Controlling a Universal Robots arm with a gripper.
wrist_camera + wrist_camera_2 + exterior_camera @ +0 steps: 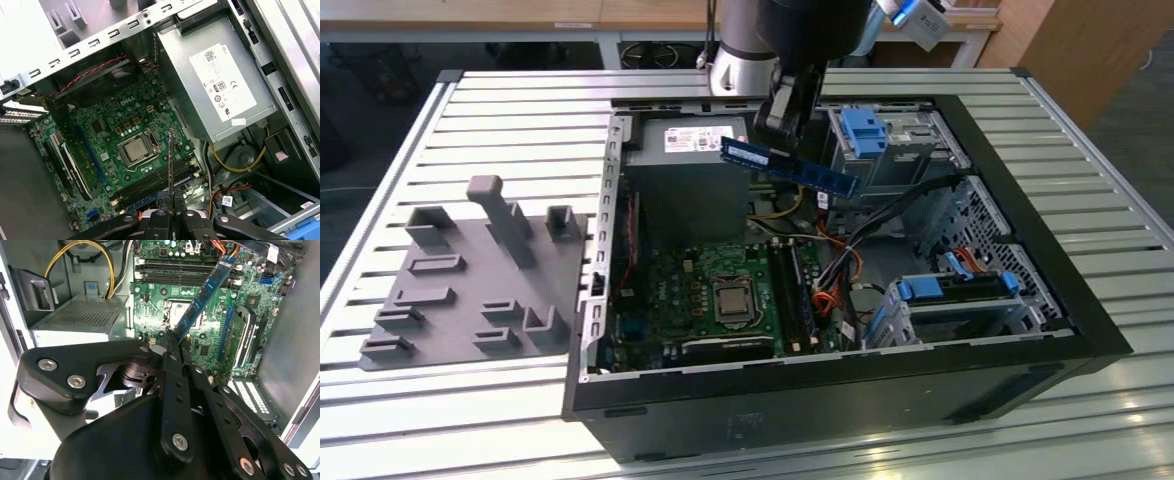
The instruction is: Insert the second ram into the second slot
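We see a slatted metal table [494, 110] under the open computer case [854, 390], with desks [454, 12] behind. Our gripper [771, 138] is clamped on the ram [790, 168], which hangs just below it, above the motherboard [680, 280]. The arm [761, 40] is cut off up top.

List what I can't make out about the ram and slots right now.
Ram end inside the hand: covered by the hand, both wrist views.
Slots: partly behind the edge-on ram, first wrist view.
Which slots are filled: too small in the exterior view.
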